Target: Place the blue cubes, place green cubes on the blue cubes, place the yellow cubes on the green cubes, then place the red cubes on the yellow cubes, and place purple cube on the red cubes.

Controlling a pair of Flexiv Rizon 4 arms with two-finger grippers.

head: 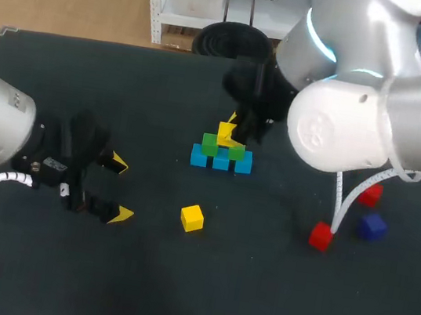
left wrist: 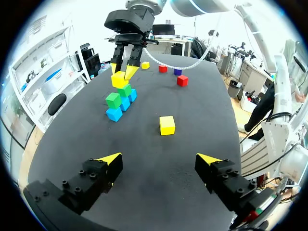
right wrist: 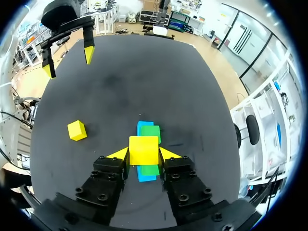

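the desk (head: 34, 274) carries everything, and the blue row (head: 221, 159) near its middle is the landmark. the right arm (head: 360, 109) reaches in over the row. its right pincer (right wrist: 143, 153) is clenched on the held yellow cube (right wrist: 143, 150), one finger on each side. the left pincer (head: 120, 188) hangs released, well to the left of the row. two green cubes (head: 210, 144) sit on top of the row.

the coming move turns on this: the held cube hangs right above the green pair. the fingers stand across the row's long axis, so i judge they can drop clear of the greens. i cannot tell whether it already rests on them. the loose yellow cube (head: 192, 217) lies in front of the row, nearer the left pincer. red cubes (head: 321, 236) and the purple cube (head: 373, 226) lie well right of it.
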